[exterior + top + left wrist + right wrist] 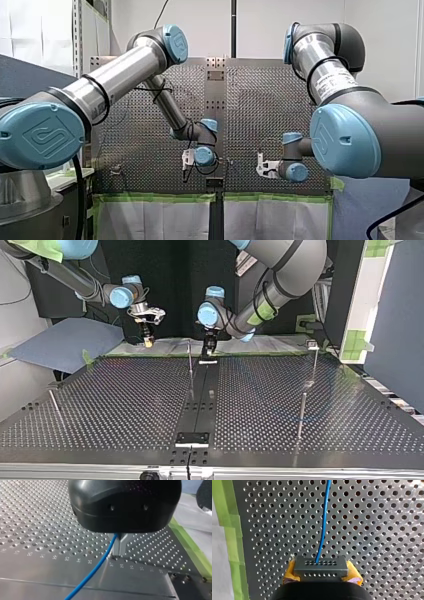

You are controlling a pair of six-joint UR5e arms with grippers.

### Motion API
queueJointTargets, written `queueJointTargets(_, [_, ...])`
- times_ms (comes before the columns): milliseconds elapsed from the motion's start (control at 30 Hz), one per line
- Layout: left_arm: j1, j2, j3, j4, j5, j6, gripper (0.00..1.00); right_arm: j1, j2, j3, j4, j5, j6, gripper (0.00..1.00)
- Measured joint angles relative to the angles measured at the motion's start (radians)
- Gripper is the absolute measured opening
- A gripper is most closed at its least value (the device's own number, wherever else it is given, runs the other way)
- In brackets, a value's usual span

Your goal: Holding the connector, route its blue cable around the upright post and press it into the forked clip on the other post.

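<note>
Top view: above the perforated counter [350,430], my right gripper [148,341] is hanging at nine o'clock from my left gripper [208,351], whose fingers [117,546] are pressing together beside the blue cable [92,572]. Right yellow pads [353,573] are clamping the connector [321,566].

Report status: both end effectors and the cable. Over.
Right end effector shut on connector. Left end effector low beside blue cable, grip unclear. Cable runs free over table; nothing blocking in view.

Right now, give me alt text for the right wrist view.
The right jaws, yellow-padded, are shut on a grey connector; its blue cable runs straight ahead over the perforated table. Green tape edges the table.
</note>
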Motion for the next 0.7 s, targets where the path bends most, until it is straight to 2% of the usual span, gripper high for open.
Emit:
queueJointTargets(367, [0.001,-0.028,0.004,-0.014,0.005,0.004,0.0,-0.006,0.0,0.0,-0.001,-0.003,0.0,0.0])
queueJointTargets(700, [0.006,-0.029,0.009,-0.02,0.006,0.0,0.0,-0.008,-0.001,-0.006,0.006,-0.006,-0.006,0.0])
